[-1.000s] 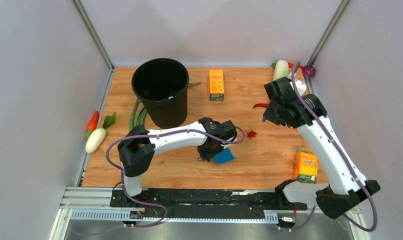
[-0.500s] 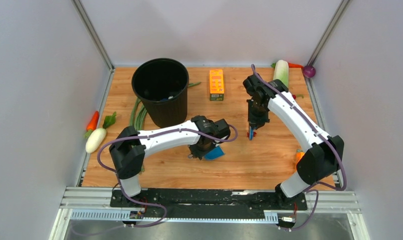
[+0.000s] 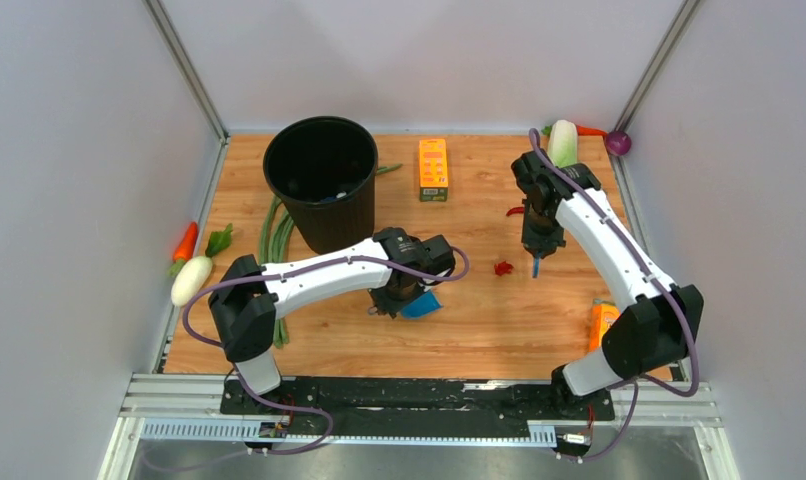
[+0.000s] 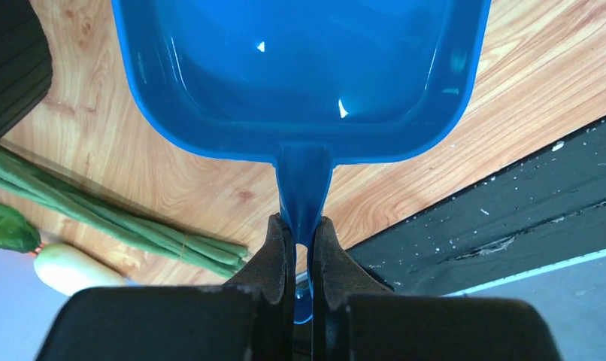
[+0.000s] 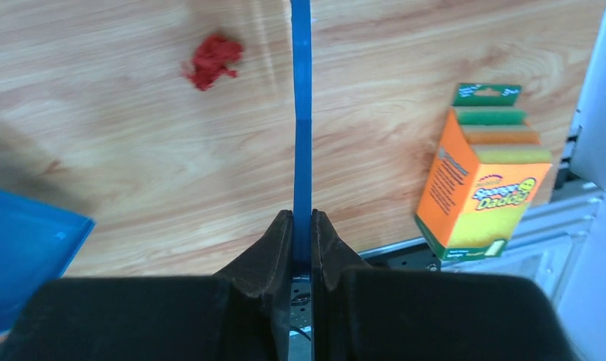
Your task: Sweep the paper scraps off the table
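Note:
One crumpled red paper scrap [image 3: 502, 267] lies on the wooden table [image 3: 479, 335], also in the right wrist view [image 5: 212, 60]. My left gripper [image 3: 403, 296] is shut on the handle of the blue dustpan [image 3: 421, 305], which is held a little above the table left of the scrap. The left wrist view shows the pan [image 4: 300, 68] empty, its handle between my left gripper's [image 4: 303, 226] jaws. My right gripper [image 3: 535, 247] is shut on a thin blue brush [image 5: 301, 113] pointing down at the table just right of the scrap. The dustpan's corner [image 5: 22, 256] shows at lower left there.
A black bin [image 3: 321, 180] stands at back left, an orange box [image 3: 433, 168] behind centre. A red chili [image 3: 516, 211] lies by the right arm. A sponge box [image 5: 484, 180] stands at the right. Green beans [image 4: 112, 222], radishes [image 3: 562, 140] and a purple ball [image 3: 619, 143] sit at the edges.
My right arm swung left with the brush to the scrap, then drew back a little to the right. My left gripper moved the dustpan slightly left. The scrap stays put.

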